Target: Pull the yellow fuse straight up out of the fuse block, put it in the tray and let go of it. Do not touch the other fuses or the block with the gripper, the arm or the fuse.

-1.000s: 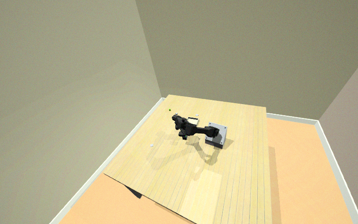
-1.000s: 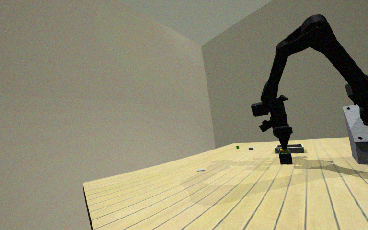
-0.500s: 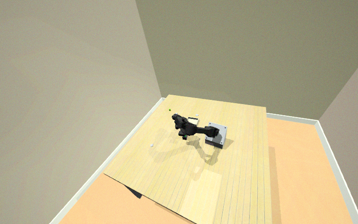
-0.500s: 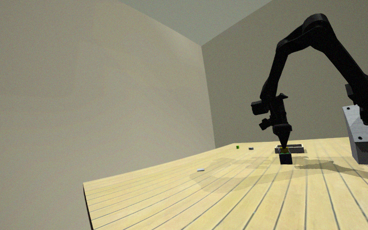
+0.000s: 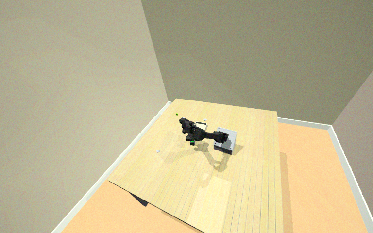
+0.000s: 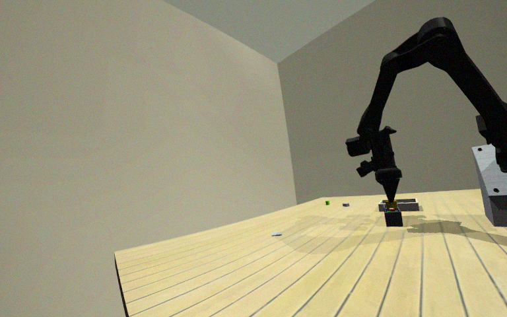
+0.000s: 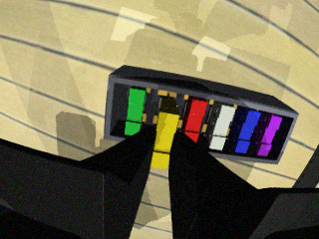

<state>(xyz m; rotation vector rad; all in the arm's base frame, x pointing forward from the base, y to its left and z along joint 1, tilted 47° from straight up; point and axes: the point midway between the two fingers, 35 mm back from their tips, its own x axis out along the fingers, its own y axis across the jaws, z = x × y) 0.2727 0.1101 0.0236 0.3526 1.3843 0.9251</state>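
Note:
My gripper (image 6: 391, 201) (image 7: 163, 137) is shut on the yellow fuse (image 6: 391, 205) (image 7: 165, 141). The fuse hangs upright just above the dark fuse block (image 5: 192, 143) (image 6: 393, 219) (image 7: 199, 85), its dark slot visible beyond it in the wrist view. Whether its lower end is fully clear of the slot is hard to tell. The green fuse (image 7: 136, 106) and red fuse (image 7: 195, 115) sit on either side, close to the fingertips. The white fuse (image 7: 222, 124), blue fuse (image 7: 248, 130) and purple fuse (image 7: 270, 134) are farther right. The tray (image 5: 201, 123) (image 6: 409, 207) stands behind the block in the exterior view.
The arm's metal base (image 5: 233, 135) (image 6: 486, 164) stands to the right. A small green cube (image 5: 177, 114) (image 6: 327, 202) and a small grey piece (image 6: 345, 205) lie left of the tray. A flat white piece (image 5: 158, 151) (image 6: 276, 234) lies farther left, another (image 5: 205, 119) behind the tray.

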